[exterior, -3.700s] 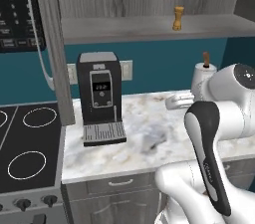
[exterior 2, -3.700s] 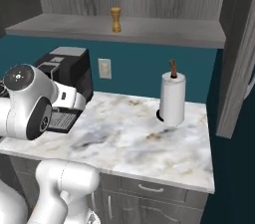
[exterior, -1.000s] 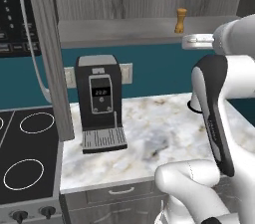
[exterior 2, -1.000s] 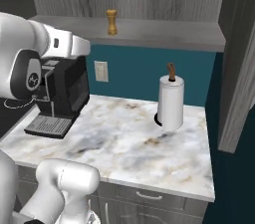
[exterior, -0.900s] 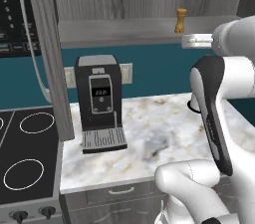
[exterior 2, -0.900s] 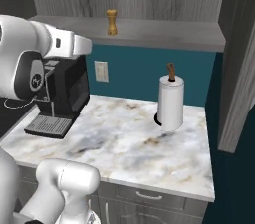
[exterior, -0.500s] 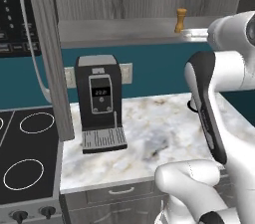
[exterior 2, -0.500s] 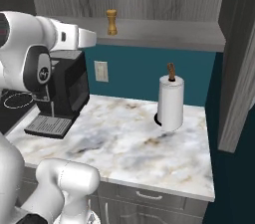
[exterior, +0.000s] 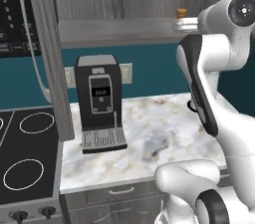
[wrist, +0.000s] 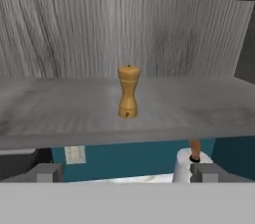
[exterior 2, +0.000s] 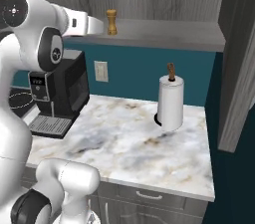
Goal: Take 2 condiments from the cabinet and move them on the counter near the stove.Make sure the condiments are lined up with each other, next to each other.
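Since half a second ago our arm has swung higher and closer to the cabinet shelf (exterior 2: 164, 34), and the gripper (wrist: 121, 172) now sits level with the shelf edge, just short of the wooden mill (wrist: 128, 91); the fingers (wrist: 46, 172) stand spread as wide as they go and hold nothing; the mill stands upright near the front of the grey shelf board, centred between our fingertips in the hand view and apart from them. From the left, we see the black stove (exterior: 25, 168) with its white ring burners; beside it the black-and-silver coffee machine (exterior: 99, 101) on the marble counter (exterior 2: 129, 143); farther right the paper-towel roll (exterior 2: 171, 102) stands upright against the teal wall (exterior 2: 134, 73); grey drawers (exterior 2: 149, 198) run under the counter.
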